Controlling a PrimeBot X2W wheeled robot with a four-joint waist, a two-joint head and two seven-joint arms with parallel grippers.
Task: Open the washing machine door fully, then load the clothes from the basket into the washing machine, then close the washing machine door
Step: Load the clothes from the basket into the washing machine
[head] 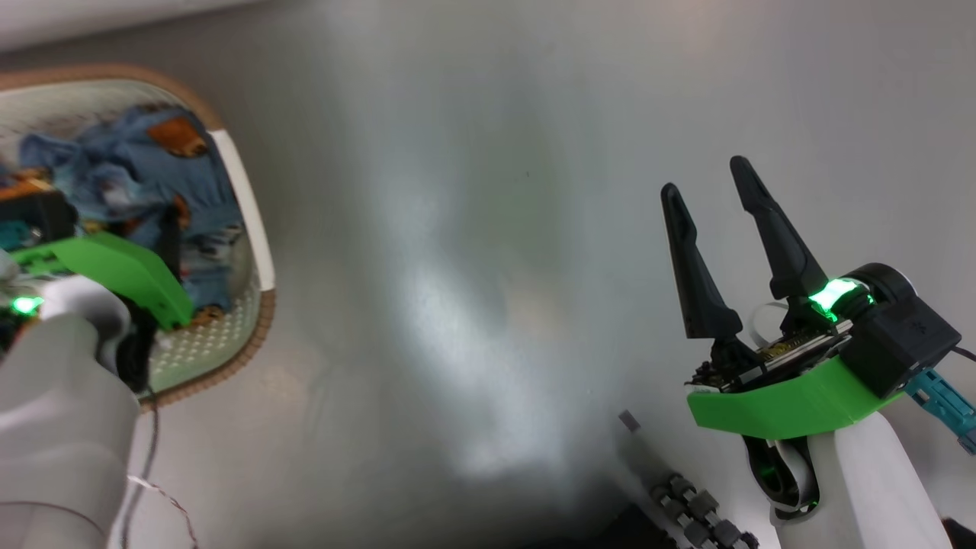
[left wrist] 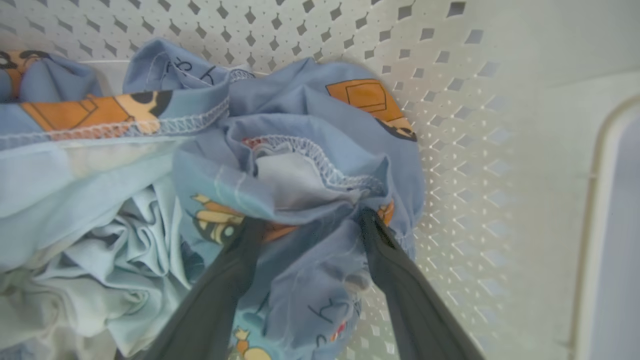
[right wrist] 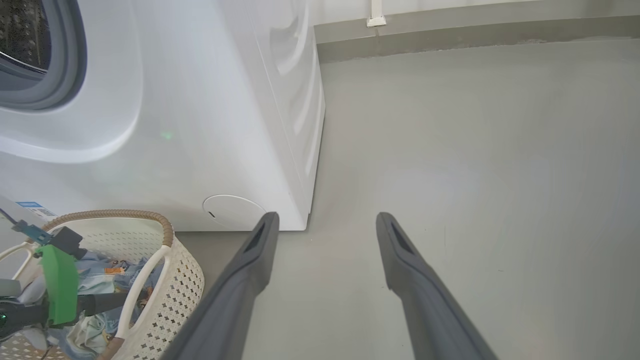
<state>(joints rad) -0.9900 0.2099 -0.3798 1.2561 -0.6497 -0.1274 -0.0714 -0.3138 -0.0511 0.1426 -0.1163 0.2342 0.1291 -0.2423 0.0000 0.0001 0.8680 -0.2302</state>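
At left, the basket (head: 266, 314) holds the clothes (head: 145, 171). The left gripper (left wrist: 310, 220) is sunk among them, fingers spread wide, a blue fold bunched between them. The washer (right wrist: 200, 125) stands just behind the basket, its drum mouth uncovered. At right, the right gripper (head: 705, 179) hovers over the floor (head: 473, 229), fingers apart and empty.

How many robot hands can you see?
2. The left gripper is down in the basket, straddling a fold of the clothes; the right gripper hangs open over the floor near the washing machine.
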